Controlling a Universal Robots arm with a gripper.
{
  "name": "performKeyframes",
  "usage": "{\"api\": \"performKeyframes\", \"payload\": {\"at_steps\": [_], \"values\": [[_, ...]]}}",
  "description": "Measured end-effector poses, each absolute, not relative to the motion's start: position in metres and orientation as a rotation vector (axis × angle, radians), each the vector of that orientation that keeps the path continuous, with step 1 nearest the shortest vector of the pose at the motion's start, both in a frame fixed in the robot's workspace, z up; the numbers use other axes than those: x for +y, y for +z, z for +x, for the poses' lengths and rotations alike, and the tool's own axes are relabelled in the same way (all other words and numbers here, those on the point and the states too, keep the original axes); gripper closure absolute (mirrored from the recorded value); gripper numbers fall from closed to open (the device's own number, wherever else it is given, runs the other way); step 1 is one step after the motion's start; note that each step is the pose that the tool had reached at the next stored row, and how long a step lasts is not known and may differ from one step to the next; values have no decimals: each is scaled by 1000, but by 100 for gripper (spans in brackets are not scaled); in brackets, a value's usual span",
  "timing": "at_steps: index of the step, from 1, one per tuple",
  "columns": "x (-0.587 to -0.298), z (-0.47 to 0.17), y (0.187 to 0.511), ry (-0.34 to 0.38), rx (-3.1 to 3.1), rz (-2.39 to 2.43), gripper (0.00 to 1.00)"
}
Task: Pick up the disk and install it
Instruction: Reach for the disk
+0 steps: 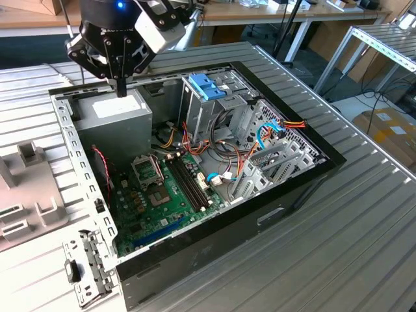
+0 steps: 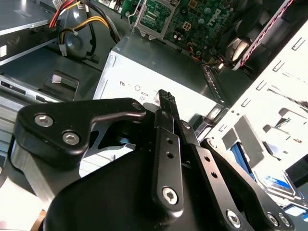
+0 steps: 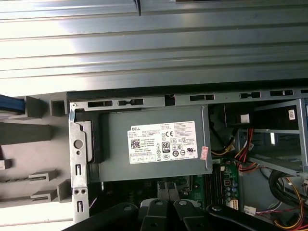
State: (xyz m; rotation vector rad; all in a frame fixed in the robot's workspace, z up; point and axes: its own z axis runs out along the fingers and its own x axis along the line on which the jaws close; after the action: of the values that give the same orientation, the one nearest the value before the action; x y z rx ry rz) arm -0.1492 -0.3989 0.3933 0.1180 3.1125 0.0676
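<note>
The disk point(image 2: 276, 184) appears at the lower right of the second wrist view as a small patch of white label with a blue band. It lies past the pale perforated wall of the computer case point(image 2: 269, 115) and is mostly hidden behind the hand's black links. So little of it shows that I cannot tell which way it points or how its long axis runs.

The open computer case point(image 1: 292, 188) lies on its side on a ribbed grey metal surface point(image 1: 338, 253). Inside it, a green circuit board point(image 1: 156, 195) sits at centre and a drive cage point(image 1: 208, 88) with light-blue tabs sits toward the top. A grey moulded holder point(image 1: 26, 188) rests on the surface at the left edge of the exterior view, with a small metal bracket point(image 1: 88, 266) at the lower left. In the room behind are long tables point(image 1: 260, 16), a metal rack point(image 1: 390, 42) at the upper right and a cardboard box point(image 1: 390, 133) on the floor.

The arm point(image 1: 110, 13) comes in at the upper left of the exterior view with the hand point(image 1: 121, 90) pointing straight down. It hangs just over the grey power box point(image 1: 114, 112), whose white sticker faces up at the middle of the first wrist view point(image 3: 154, 144). The hand's fingers are pressed together and hold nothing; in the second wrist view its tip point(image 2: 165, 96) stands over the box's edge.
</note>
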Motion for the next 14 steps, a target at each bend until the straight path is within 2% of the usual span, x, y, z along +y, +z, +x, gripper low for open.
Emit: {"api": "performKeyframes", "payload": {"at_steps": [14], "values": [[-399,-156,393,68,3112,118,89]]}}
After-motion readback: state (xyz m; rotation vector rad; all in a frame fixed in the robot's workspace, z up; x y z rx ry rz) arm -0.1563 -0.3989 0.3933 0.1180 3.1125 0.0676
